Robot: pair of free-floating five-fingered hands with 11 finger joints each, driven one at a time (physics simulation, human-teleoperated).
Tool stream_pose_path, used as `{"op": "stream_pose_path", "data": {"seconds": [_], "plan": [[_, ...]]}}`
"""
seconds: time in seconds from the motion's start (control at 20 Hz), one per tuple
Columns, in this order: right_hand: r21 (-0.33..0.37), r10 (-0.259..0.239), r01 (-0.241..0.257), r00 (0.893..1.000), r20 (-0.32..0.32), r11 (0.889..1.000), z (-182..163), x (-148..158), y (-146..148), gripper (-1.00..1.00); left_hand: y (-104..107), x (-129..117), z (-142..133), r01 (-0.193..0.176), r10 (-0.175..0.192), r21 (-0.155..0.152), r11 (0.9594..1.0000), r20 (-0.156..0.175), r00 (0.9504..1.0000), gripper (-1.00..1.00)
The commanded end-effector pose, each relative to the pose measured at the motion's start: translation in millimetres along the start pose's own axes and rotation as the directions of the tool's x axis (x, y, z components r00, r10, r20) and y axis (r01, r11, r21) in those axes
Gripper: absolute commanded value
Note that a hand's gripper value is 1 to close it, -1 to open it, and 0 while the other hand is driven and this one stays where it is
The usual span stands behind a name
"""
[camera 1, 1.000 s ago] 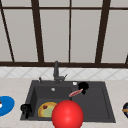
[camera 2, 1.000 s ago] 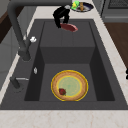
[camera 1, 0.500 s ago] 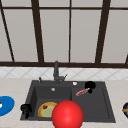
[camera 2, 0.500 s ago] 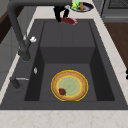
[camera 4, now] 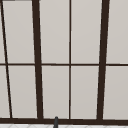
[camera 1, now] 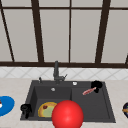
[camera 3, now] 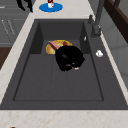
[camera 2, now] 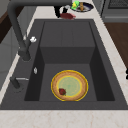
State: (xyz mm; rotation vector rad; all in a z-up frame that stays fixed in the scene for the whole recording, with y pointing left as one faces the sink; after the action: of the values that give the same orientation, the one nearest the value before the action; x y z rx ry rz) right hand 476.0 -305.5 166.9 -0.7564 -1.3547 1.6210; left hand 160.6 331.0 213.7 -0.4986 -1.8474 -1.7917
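Note:
My right hand [camera 1: 96, 85] hovers over the back right part of the dark sink [camera 1: 110, 117], shut on a reddish stick-like thing [camera 1: 89, 91] that points down and to the left. The right side view has this hand [camera 3: 68, 58] above the sink's shallow half, the reddish thing [camera 3: 53, 45] poking out past it. From the left side the hand [camera 2: 58, 11] and the reddish thing [camera 2: 67, 16] sit at the sink's far end. My left hand [camera 1: 25, 109] hangs at the sink's front left corner, fingers loose and pointing down, holding nothing.
A yellow plate [camera 2: 69, 85] with a small red bit [camera 2: 62, 91] lies in the deep left basin. A big red ball [camera 1: 67, 115] stands at the front. A blue plate [camera 1: 5, 105] is on the left counter, another plate [camera 2: 81, 6] on the right. The faucet [camera 1: 56, 72] rises behind.
My right hand has carried the reddish thing rightward and toward the back of the sink. The left hand has stayed where it was.

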Motion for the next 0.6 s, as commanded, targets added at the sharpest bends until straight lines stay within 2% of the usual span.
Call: {"op": "stream_pose_path", "data": {"seconds": [0.0, 0.55], "plan": [[-0.023, -0.047, 0.047, 0.999, 0.013, 0.999, 6.8, -23.6, -0.3, 1.0, 0.0, 0.0, 0.0, 0.0, 0.0, 0.0, 1.0, 0.0, 1.0, 0.0], [-0.004, -0.039, 0.039, 0.998, 0.043, 0.999, 16.5, -87.3, 5.5, 1.0, 0.0, 0.0, 0.0, 0.0, 0.0, 0.0, 1.0, 0.0, 1.0, 0.0]]}}
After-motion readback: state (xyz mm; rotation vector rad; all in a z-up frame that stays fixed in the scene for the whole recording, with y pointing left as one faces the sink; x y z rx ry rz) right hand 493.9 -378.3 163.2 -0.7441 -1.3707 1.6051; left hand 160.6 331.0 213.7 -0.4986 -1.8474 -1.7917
